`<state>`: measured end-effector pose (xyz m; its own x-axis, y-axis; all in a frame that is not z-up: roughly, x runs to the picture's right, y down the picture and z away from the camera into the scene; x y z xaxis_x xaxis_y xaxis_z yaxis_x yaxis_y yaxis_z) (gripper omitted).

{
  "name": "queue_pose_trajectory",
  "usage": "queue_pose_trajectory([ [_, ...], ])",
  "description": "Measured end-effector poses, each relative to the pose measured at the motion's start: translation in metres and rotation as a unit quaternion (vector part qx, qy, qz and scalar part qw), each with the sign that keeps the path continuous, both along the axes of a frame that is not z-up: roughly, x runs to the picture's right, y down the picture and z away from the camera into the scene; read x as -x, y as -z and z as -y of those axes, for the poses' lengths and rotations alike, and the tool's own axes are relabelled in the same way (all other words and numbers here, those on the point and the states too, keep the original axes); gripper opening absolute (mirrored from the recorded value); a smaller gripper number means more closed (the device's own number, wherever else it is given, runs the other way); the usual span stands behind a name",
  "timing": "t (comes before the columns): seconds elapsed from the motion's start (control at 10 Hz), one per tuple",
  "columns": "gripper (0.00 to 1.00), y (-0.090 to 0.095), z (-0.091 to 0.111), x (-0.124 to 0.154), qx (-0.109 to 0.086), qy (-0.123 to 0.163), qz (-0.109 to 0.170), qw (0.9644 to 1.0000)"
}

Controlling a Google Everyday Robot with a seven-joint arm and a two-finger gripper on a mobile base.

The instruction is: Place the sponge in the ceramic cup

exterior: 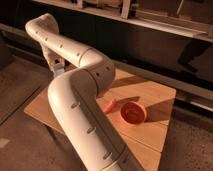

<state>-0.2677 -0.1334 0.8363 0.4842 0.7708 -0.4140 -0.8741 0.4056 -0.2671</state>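
My gripper hangs over the table's far left corner, mostly hidden behind my own white arm. Right below the gripper shows a small light-blue patch, the sponge. Whether it is held there I cannot tell. The ceramic cup is hidden from view; the arm covers the left half of the table.
On the wooden table sits a shallow red-orange bowl, right of centre. An orange pointed carrot-like object lies just left of it. A dark wall with a shelf runs behind the table, and bare floor lies to the left.
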Motion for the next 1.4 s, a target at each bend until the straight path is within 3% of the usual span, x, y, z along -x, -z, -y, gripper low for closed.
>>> queue_pose_trajectory([
  [0.9,0.0,-0.015,0.003,0.001,0.01,-0.01,0.009,0.9999],
  [1.4,0.0,-0.027,-0.006,-0.002,0.026,-0.013,0.012,0.9995],
])
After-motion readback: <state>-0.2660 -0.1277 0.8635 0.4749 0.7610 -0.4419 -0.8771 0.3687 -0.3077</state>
